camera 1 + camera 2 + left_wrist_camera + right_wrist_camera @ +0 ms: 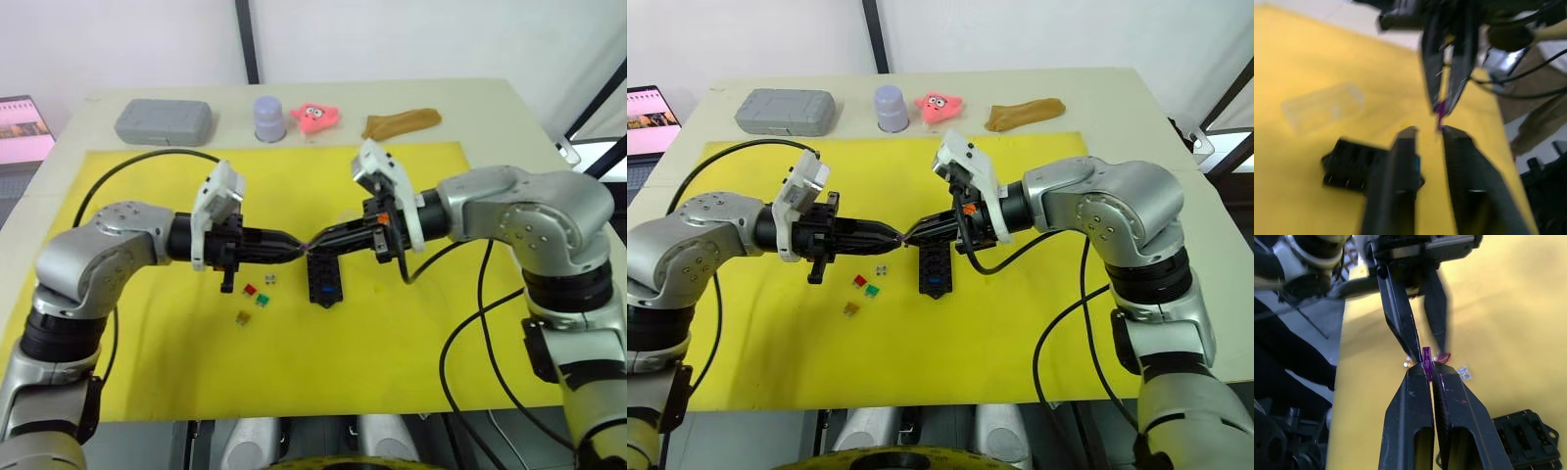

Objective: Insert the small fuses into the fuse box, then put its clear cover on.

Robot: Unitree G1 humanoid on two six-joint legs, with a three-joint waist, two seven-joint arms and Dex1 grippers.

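The right gripper pinches the purple fuse closed above the fuse box's 12 o'clock end while the left gripper, slightly parted and empty, meets it, so a mistimed handover could drop the fuse among those at 9 o'clock.

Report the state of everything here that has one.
Small purple plastic blade fuse: held off the yellow mat.
Right gripper: fingers shut on that fuse.
Left gripper: fingers open.
Black rectangular plastic fuse box: uncovered, on mat.
Clear rectangular plastic cover: off, lying on mat.
Four other small fuses: loose on mat.
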